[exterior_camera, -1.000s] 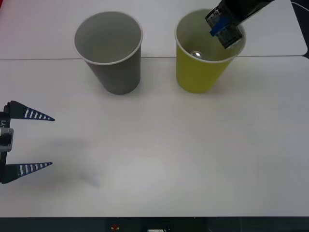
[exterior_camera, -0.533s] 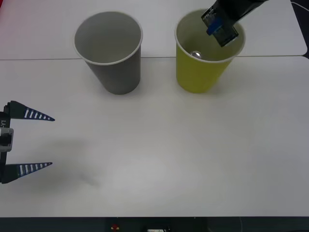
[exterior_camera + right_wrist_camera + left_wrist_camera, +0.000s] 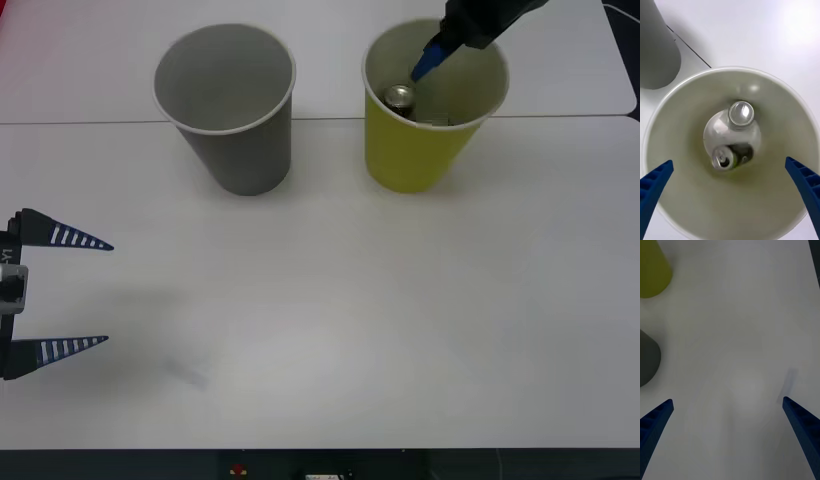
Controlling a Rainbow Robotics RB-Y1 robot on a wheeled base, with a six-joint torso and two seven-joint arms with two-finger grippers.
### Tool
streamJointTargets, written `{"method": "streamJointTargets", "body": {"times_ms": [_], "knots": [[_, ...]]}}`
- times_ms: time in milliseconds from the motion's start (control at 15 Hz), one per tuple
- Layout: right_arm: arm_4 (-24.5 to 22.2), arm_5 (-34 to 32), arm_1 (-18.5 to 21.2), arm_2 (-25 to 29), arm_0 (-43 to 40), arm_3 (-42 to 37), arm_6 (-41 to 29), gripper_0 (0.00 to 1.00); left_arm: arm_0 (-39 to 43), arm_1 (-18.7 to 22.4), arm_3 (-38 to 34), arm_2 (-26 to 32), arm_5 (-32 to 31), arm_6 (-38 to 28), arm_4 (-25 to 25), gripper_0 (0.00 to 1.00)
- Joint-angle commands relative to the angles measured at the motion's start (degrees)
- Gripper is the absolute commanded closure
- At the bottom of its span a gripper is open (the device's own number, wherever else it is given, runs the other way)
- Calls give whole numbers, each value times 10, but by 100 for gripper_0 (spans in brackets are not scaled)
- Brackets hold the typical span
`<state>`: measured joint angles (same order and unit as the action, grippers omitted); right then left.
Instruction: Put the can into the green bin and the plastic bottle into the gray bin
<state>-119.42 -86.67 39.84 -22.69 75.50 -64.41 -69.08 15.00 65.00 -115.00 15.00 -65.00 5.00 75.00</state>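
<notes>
From the front we saw the right gripper (image 3: 428, 58) over the green bin (image 3: 420, 150), one silver top showing inside. The right wrist view gave us more: jaws wide open, and two objects at the bin's bottom, the can (image 3: 723, 159) lying beside an upright silver-topped object (image 3: 740, 113). The gray bin (image 3: 240, 150) stood alongside. The left gripper (image 3: 60, 292) hung open-jawed above the bench (image 3: 350, 320).

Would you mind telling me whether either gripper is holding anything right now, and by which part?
Nothing is held. The right gripper is open above the green bin, with the can lying loose at its bottom. The left gripper is open over bare table.
</notes>
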Motion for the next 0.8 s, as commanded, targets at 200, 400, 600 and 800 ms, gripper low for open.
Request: {"method": "streamJointTargets", "body": {"times_ms": [200,400,600,800], "knots": [[117,5,53,20,-10,-20,48,0,0,0,0,0,0,0,0,0],[181,6,91,50,-51,-78,57,0,0,0,0,0,0,0,0,0],[234,7,122,88,-110,-141,82,0,0,0,0,0,0,0,0,0],[292,8,149,125,-171,-175,153,0,0,0,0,0,0,0,0,0]]}}
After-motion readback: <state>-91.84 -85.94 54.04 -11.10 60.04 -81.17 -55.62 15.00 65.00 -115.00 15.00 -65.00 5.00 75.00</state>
